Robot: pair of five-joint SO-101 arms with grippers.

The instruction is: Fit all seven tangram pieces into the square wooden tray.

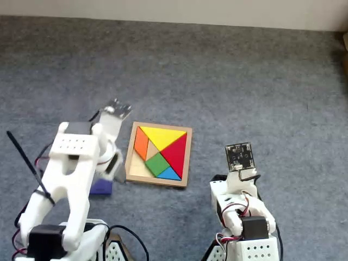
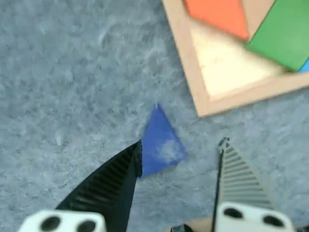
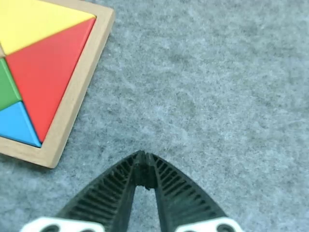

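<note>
So the last straggler here is the dark blue triangular tangram piece (image 2: 160, 143), lying flat on the grey carpet (image 1: 244, 81) just off the square wooden tray (image 1: 130, 157), at roughly 8 o'clock from it in the high view. The tray's bare triangular slot (image 2: 226, 64) is in its 7 o'clock corner, next to the orange piece (image 2: 217, 14) and the green piece (image 2: 285, 34).

The left claw (image 2: 181, 144) is spread wide and holding nothing. It's low over the blue triangle, with the black finger (image 2: 120, 176) right at one edge of the piece and the pale finger (image 2: 236, 174) off to the far side.

The right claw (image 3: 143, 164) is pinched shut on nothing, parked at about 4 o'clock from the tray.

My take: it's lining up the pick. The piece sits off-centre, so I'd nudge over until it's midway between the fingers. It's thin, so go down into the carpet and squeeze across the flat edges, or it'll probably skid. Then turn it to match the slot before lowering.
</note>
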